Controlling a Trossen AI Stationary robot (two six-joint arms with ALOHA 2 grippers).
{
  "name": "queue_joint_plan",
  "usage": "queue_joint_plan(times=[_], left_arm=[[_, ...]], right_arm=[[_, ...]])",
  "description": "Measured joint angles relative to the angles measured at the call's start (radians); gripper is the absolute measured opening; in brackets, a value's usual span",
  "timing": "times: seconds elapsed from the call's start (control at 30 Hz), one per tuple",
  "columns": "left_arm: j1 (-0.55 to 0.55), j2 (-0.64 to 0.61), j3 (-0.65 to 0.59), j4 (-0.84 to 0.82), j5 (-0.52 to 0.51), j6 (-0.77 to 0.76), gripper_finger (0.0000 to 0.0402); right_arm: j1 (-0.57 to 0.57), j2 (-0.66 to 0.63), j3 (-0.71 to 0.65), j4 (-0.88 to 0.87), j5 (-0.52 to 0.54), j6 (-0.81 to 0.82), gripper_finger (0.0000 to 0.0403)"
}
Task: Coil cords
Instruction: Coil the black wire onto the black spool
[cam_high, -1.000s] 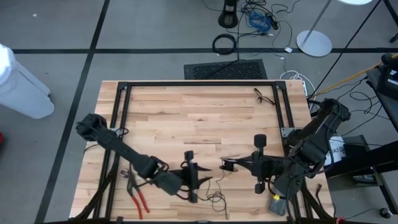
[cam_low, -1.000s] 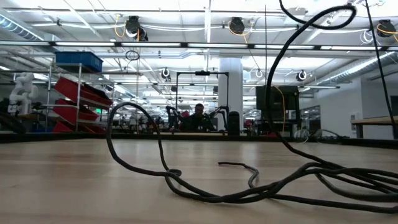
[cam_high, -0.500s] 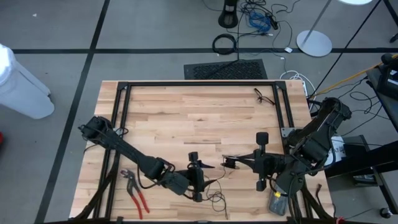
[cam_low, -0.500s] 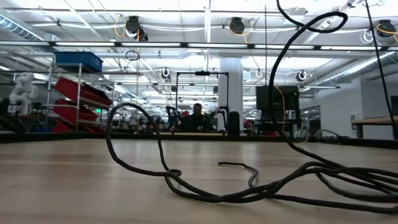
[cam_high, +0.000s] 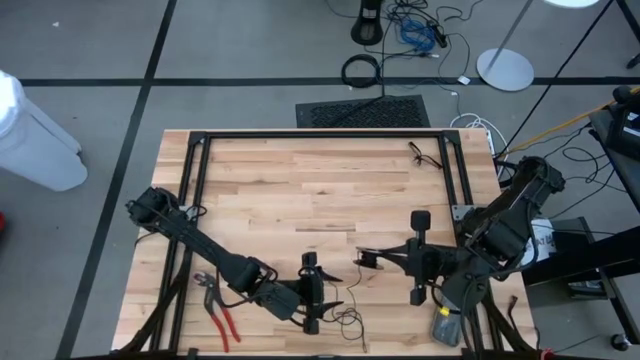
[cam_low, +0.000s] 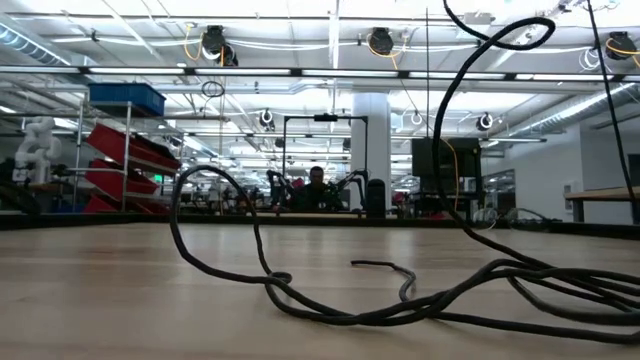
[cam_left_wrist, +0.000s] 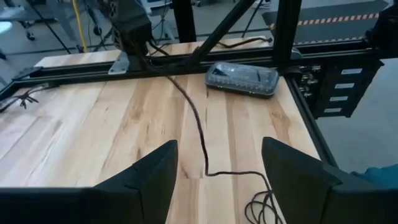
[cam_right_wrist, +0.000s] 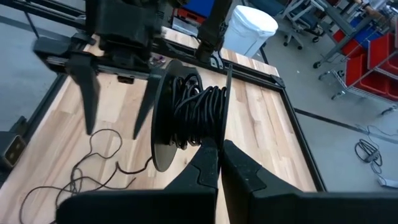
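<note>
The cord is a thin black wire. Part of it is wound on a small dark spool (cam_right_wrist: 189, 109), and the rest lies in loose loops on the wood (cam_high: 347, 318) near the table's near edge. My right gripper (cam_high: 372, 262) is shut on the spool and holds it above the table. My left gripper (cam_high: 330, 293) hovers open just left of the spool with nothing between its fingers. In the left wrist view the loose cord (cam_left_wrist: 198, 124) runs across the wood between those open fingers (cam_left_wrist: 217, 149), below them. My right gripper pinches the spool at its lower edge (cam_right_wrist: 214, 140), below the wound cord, between its two shut fingers. The fingers hide exactly which part they have. The spool stands on edge, lifted clear of the table. A slack tail (cam_right_wrist: 74, 180) trails down onto the wood.
Red-handled pliers (cam_high: 220, 305) lie near the left arm at the near edge. A grey box (cam_high: 445, 325) sits at the near right corner. A black frame rail (cam_high: 320, 135) borders the table. Another tangle of dark cable (cam_low: 400, 285) lies by the far right corner (cam_high: 425, 155).
My left gripper has shifted slightly toward the table's near edge and sunk a little, staying beside the spool. My right gripper and the spool have kept still.
</note>
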Motion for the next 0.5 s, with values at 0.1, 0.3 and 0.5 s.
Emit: queue_joint_plan(times=[0.1,0.3,0.5], left_arm=[[0.0,0.0,0.0,0.0,0.0,-0.011,0.024],[0.0,0.0,0.0,-0.001,-0.009,-0.018,0.024],[0.0,0.0,0.0,-0.009,-0.026,-0.018,0.024]], right_arm=[[-0.008,0.0,0.0,0.006,0.001,0.0,0.0],[-0.013,0.0,0.0,0.03,0.0,0.0,0.0],[-0.013,0.0,0.0,0.041,0.0,-0.001,0.0]])
